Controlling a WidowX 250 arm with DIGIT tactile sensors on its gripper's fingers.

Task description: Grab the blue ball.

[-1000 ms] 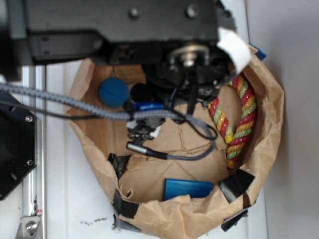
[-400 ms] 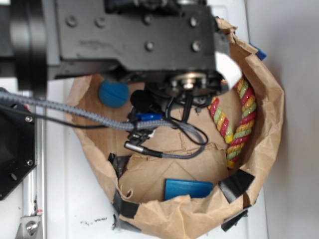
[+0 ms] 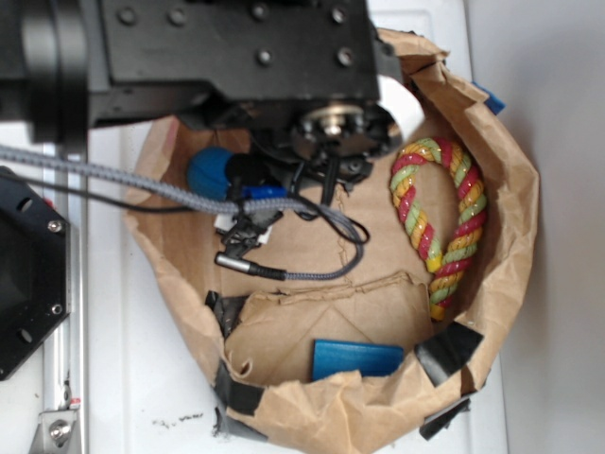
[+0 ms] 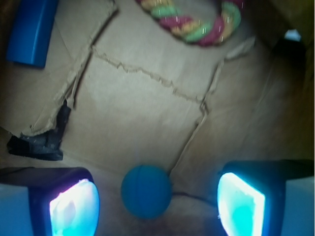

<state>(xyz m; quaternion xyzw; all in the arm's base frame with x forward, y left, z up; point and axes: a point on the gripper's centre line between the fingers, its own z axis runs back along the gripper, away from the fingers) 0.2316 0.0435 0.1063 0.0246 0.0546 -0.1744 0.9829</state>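
Note:
The blue ball (image 4: 146,191) is small, round and teal-blue, and it rests on the brown paper floor of the bag. In the wrist view it lies between my gripper's (image 4: 157,205) two glowing pads (image 4: 74,209), with a clear gap on each side. The gripper is open and touches nothing. In the exterior view the blue ball (image 3: 206,170) sits at the bag's back left, half hidden under the black arm (image 3: 236,57) and its cables.
A crumpled brown paper bag (image 3: 515,189) walls in everything. A red, yellow and green rope (image 3: 440,218) loops on the right. A flat blue block (image 3: 357,359) lies at the front. Black tape patches (image 3: 449,348) hold the bag's rim.
The arm has moved left and toward the back of the bag. It now covers part of the ball, which was fully exposed a second ago. The ball has stayed in place.

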